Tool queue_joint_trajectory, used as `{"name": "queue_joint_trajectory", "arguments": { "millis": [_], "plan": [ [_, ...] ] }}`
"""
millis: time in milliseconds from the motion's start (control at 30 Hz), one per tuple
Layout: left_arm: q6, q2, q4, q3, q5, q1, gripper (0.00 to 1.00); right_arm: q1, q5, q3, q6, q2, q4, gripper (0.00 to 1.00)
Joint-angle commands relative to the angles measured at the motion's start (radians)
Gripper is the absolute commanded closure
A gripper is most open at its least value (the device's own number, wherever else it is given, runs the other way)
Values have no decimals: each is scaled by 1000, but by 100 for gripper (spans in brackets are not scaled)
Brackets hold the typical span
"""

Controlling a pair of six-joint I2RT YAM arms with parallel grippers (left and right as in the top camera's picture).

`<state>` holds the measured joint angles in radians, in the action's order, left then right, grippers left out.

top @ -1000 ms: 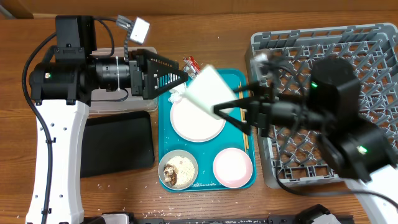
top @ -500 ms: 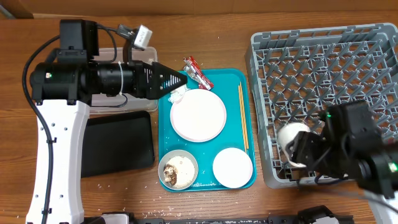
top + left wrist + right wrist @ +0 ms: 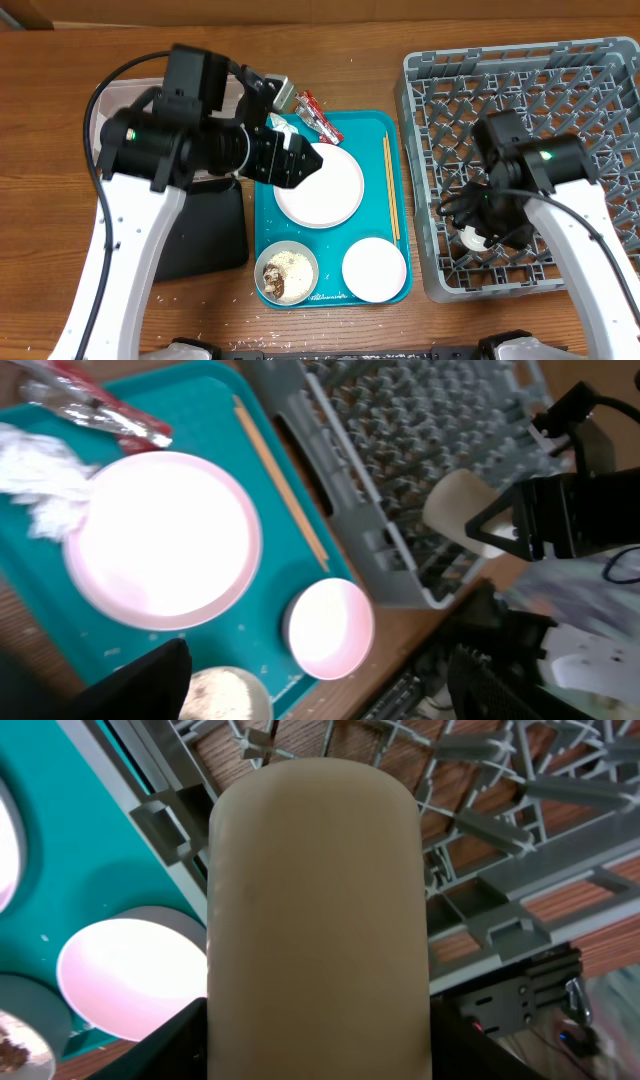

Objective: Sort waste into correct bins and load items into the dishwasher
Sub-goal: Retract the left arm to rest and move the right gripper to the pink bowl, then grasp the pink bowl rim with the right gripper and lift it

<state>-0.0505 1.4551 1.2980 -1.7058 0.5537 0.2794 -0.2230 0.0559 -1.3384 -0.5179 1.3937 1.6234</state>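
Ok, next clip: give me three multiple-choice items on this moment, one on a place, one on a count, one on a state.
1. Where do the thin wooden chopsticks lie? A) on the teal serving tray, right of the pale round plate B) across that plate C) in the grey plastic dish rack
2. How many bowls stand on the tray? A) one B) two C) three
3. The small white cup is: A) upright on the tray B) upside down on the plate C) held in the right gripper over the rack

Answers: 1A, they lie along the tray's right side. 2B, a small pink bowl and a whitish bowl of crumbs. 3C, the gripper is shut on it above the rack.
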Motion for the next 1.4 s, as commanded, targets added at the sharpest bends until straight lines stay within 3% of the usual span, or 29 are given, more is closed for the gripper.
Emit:
{"name": "queue_joint_trajectory", "arguments": {
  "millis": [0,67,167,333,467,600,767,900,1100,1367],
  "plan": [
    [-52,-114,5,2,-219,47,15,5,-24,4,77,34,3,42],
    [-56,-151,14,2,-247,66,14,5,-24,4,81,45,8,34],
    [-62,-189,41,2,-259,81,13,5,-29,4,80,47,25,0],
    [-75,-202,97,2,-267,101,16,5,-51,1,81,46,10,0],
    [-135,-201,102,2,-389,177,18,-23,-117,-22,127,13,-53,4],
    [-269,-204,109,2,-612,279,17,-146,-222,-29,182,-76,-170,8],
    [-491,-237,114,2,-819,315,16,-360,-143,-3,171,-99,-231,18],
    [-624,-290,116,2,-961,314,3,-483,-83,116,121,-56,-317,23],
    [-637,-355,127,2,-1026,314,0,-499,-19,296,65,50,-455,27],
    [-637,-361,161,2,-1027,314,0,-497,-6,327,180,180,-561,30]
  ]
}}
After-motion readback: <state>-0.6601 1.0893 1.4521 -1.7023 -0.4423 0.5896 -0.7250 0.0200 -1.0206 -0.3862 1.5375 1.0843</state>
